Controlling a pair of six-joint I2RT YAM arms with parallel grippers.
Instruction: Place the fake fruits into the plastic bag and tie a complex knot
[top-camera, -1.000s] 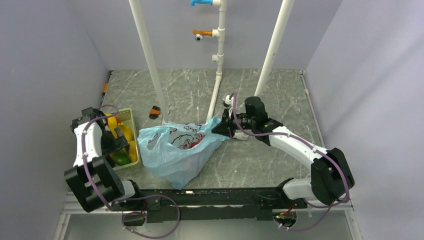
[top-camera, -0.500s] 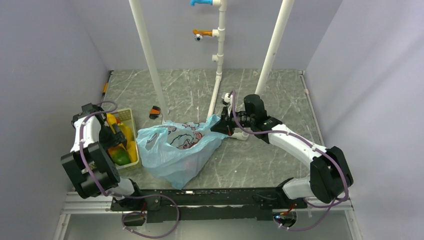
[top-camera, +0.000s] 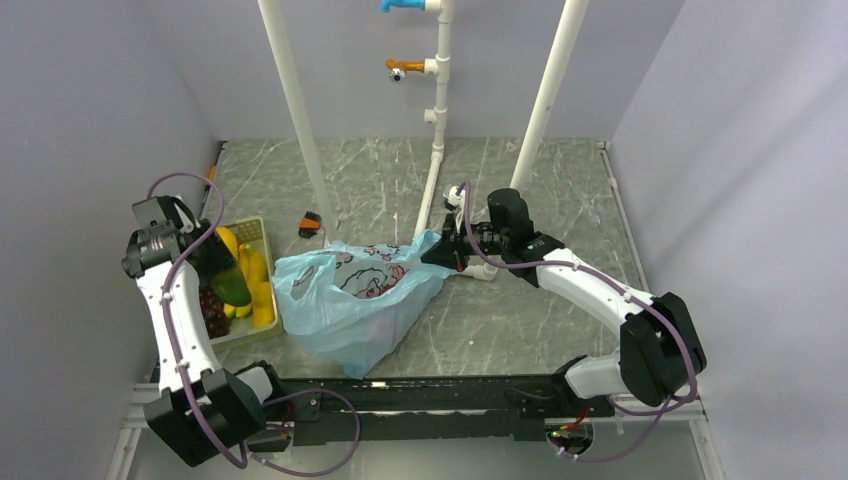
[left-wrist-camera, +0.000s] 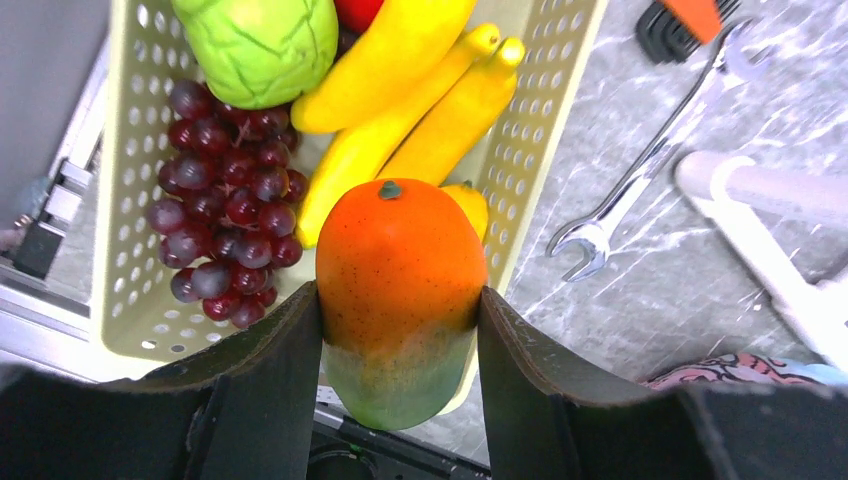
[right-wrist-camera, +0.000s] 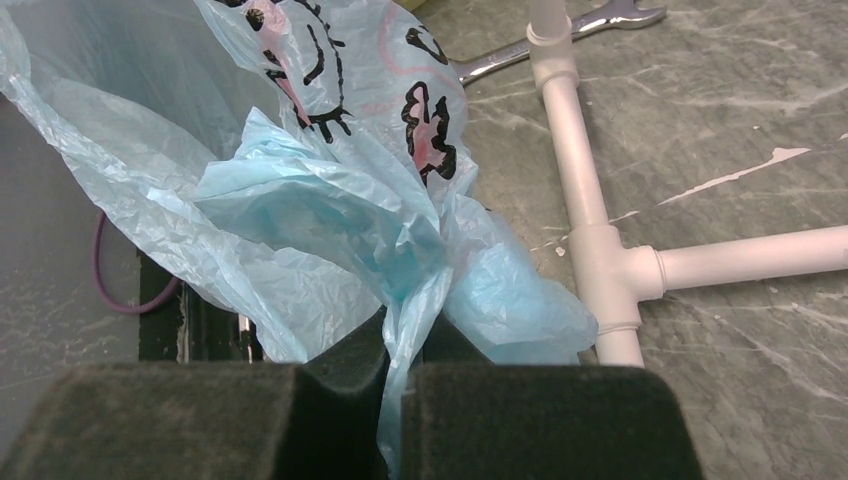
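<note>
The left gripper (left-wrist-camera: 398, 305) clamps a glossy orange-to-green toy mango (left-wrist-camera: 398, 260) between its fingers, raised over the pale yellow perforated plastic basket (left-wrist-camera: 135, 250). The basket holds a dark purple grape bunch (left-wrist-camera: 225, 215), yellow bananas (left-wrist-camera: 400, 110) and a green fruit (left-wrist-camera: 258, 45). Just right of the basket lies the translucent light-blue plastic bag (top-camera: 350, 295), one corner of it pinched in the closed right gripper (right-wrist-camera: 393, 385).
</note>
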